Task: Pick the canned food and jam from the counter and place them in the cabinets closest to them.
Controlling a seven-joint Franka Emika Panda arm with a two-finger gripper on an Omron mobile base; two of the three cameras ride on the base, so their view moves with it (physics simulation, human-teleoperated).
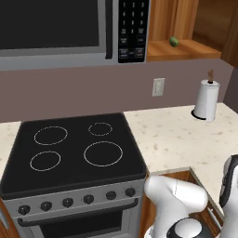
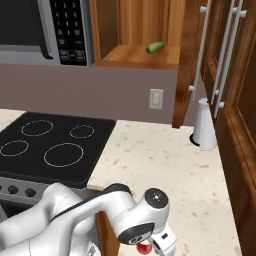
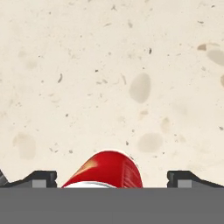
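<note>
A red can point(image 3: 107, 171), the canned food, lies on the speckled beige counter point(image 3: 109, 78). It sits between the two dark fingertips point(image 3: 40, 178) of my gripper point(image 3: 112, 179), which is open with a gap on each side. In the right base view the can point(image 2: 144, 248) peeks out under the hand at the counter's front edge. The jam is out of view. One of the reddish-brown cabinets point(image 2: 134, 56) hangs open above the counter, its door point(image 2: 186, 65) swung out with a silver bar handle point(image 2: 198, 50). From the left base view I see the same cabinet shelf point(image 1: 183, 49).
A green item point(image 2: 154, 47) lies on the cabinet shelf. A white paper towel roll point(image 1: 206, 99) stands at the back of the counter. To the left is a black stove point(image 1: 74, 151) under a grey microwave point(image 1: 56, 28). Tall wooden doors point(image 2: 235, 75) line the right.
</note>
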